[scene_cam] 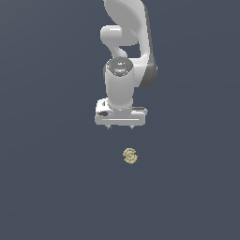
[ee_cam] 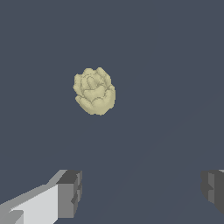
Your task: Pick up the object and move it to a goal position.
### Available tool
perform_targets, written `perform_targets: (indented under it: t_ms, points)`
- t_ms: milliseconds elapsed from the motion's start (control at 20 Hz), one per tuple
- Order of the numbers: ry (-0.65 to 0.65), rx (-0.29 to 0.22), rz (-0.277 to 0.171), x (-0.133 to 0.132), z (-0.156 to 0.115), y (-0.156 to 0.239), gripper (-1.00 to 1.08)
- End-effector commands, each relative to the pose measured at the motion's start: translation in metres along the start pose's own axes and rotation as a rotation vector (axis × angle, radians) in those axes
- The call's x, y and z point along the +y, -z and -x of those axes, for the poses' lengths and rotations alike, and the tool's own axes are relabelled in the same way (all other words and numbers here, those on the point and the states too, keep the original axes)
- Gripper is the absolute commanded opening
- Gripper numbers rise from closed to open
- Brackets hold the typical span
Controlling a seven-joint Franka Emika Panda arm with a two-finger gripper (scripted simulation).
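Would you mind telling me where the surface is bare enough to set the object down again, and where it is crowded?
Nearly everywhere is bare: the dark surface shows nothing on either side of the object, in the exterior view. The only occupied spot is that object, just beneath the open gripper. In the wrist view, the gap between the fingertips is also empty.

Plain dark slate-blue surface [scene_cam: 47, 187] only, flat, unmarked.

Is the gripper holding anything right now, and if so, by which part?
Nothing. The gripper is open and empty; the lump lies apart from its fingers.
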State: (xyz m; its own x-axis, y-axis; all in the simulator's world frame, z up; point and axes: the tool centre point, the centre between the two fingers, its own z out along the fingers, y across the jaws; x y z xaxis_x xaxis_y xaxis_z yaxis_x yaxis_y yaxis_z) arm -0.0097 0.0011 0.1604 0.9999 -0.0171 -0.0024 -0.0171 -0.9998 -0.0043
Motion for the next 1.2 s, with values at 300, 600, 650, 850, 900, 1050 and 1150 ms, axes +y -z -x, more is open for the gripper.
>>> perform_targets:
  t_ms: [300, 600, 650, 850, 900, 1050, 1150]
  points:
    - [0.008, -0.007, 0.000, -0.005, -0.003, 0.002, 1.00]
    - [0.007, -0.010, -0.001, -0.006, -0.003, 0.002, 1.00]
    - [0.011, -0.009, -0.001, -0.007, -0.004, 0.002, 1.00]
    - [0.043, -0.009, 0.001, -0.009, -0.008, -0.001, 1.00]
    - [0.056, -0.009, 0.002, -0.009, -0.009, -0.002, 1.00]
    - [0.103, -0.009, 0.004, -0.012, -0.015, -0.006, 1.00]
    - [0.143, -0.009, 0.005, -0.015, -0.020, -0.010, 1.00]
